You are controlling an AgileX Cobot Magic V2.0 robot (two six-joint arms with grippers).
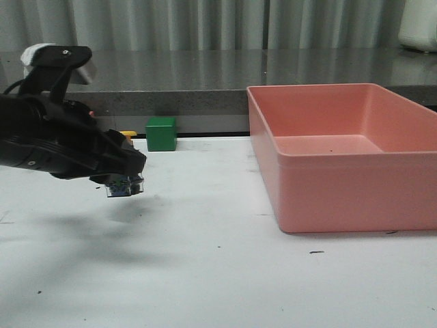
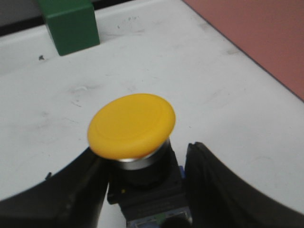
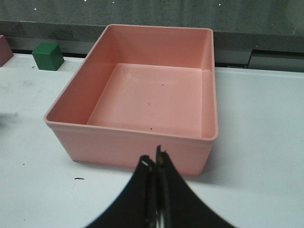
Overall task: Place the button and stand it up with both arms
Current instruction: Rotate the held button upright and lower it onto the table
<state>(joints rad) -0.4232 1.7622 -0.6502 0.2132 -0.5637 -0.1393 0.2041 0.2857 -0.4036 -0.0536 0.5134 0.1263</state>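
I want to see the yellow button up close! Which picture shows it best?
The left wrist view is best: the small push-button with its round yellow cap fills the middle, held between the left arm's jaws. The front view only shows a bit of its yellow cap behind the black left gripper and its bluish base peeking out below. The right wrist view doesn't show it.

Matte blk left arm [image 1: 48, 147], tapered blk fingers [image 3: 142, 199], poss. white wrap up top.

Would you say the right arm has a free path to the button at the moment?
Probably not directly: the pink bin lies between the right pincer and the button, which the left pincer holds.
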